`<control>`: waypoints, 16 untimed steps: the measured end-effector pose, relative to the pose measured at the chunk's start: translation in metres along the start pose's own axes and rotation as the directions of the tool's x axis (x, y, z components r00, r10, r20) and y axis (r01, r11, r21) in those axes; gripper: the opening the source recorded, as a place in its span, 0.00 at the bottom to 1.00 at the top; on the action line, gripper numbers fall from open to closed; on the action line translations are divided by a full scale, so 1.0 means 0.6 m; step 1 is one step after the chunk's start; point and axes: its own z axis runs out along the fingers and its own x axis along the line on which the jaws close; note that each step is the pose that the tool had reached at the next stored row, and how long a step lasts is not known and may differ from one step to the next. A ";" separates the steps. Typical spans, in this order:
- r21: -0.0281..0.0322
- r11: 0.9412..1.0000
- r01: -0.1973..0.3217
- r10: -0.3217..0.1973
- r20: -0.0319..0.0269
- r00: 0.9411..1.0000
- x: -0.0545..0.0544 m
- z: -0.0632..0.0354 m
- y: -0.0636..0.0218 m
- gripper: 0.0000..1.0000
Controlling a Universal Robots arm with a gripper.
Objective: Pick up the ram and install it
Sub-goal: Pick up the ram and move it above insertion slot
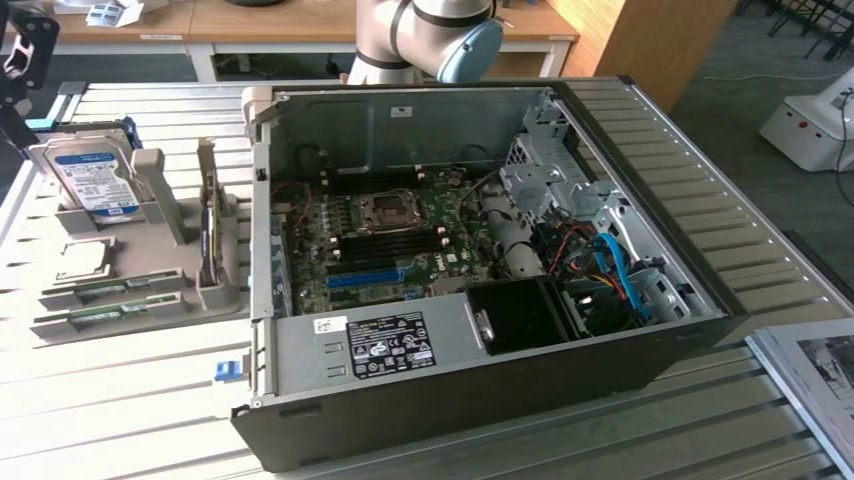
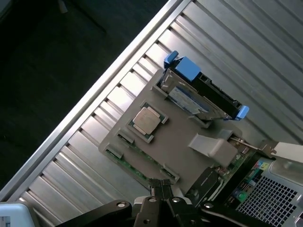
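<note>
- Ram: two thin green sticks lie flat, side by side, in shallow slots along one edge of the grey holder. Neither is lifted, and both are outside the case.
- The hand has its dark fingers pressed together with nothing between them. In the wrist view its tips hang over the holder's ram edge, but they are well away from the sticks, not touching them.
- Just past the ram, a square silver chip sits in its own recess on the holder.
- Beyond the chip, a drive in a blue caddy stands on edge in a rack, on the side of the holder away from the ram.
- A brownish card stands upright in a slot on the holder's side nearest the case.
- The holder rests on the slatted metal counter, just beside the case, on the exterior view's left of it.
- The case lies on its side with the panel off and the motherboard facing up. Long black slots run beside the processor socket, and a bright blue slot lies nearer the camera.
- The arm shows a grey and blue joint at the top of the exterior view, behind the case.
</note>
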 end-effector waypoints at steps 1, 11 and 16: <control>0.000 1.000 0.008 -0.008 0.000 1.000 0.000 0.000 0.000 0.10; -0.002 0.996 0.085 -0.085 -0.004 0.996 0.000 0.000 0.000 0.10; -0.003 0.992 0.127 -0.127 -0.005 0.992 0.000 0.000 0.000 0.10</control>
